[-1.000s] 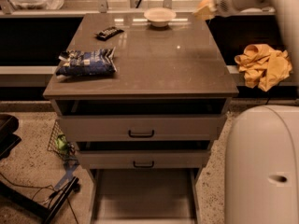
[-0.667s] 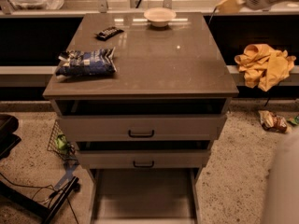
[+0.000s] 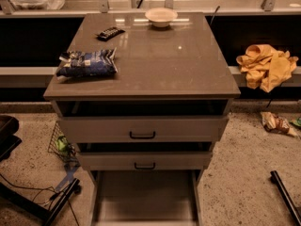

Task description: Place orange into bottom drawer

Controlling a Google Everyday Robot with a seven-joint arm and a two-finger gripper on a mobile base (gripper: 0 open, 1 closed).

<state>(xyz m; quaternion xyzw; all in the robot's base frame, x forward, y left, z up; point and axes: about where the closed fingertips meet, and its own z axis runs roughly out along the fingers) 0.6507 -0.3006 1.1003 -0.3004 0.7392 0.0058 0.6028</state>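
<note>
The bottom drawer is pulled out at the foot of the grey-brown cabinet, a wide shallow tray with a bare floor. The orange is out of view. My gripper and arm are almost out of view. A white bowl stands at the back of the cabinet top; I cannot see inside it.
A blue snack bag lies at the top's left edge and a small dark packet behind it. Two upper drawers with black handles are slightly open. A yellow-orange cloth lies on the ledge at right. Wrappers and cables lie on the floor.
The arm and gripper that reached over the top's back right corner have almost left the view to the upper right. The large white body at lower right is gone.
</note>
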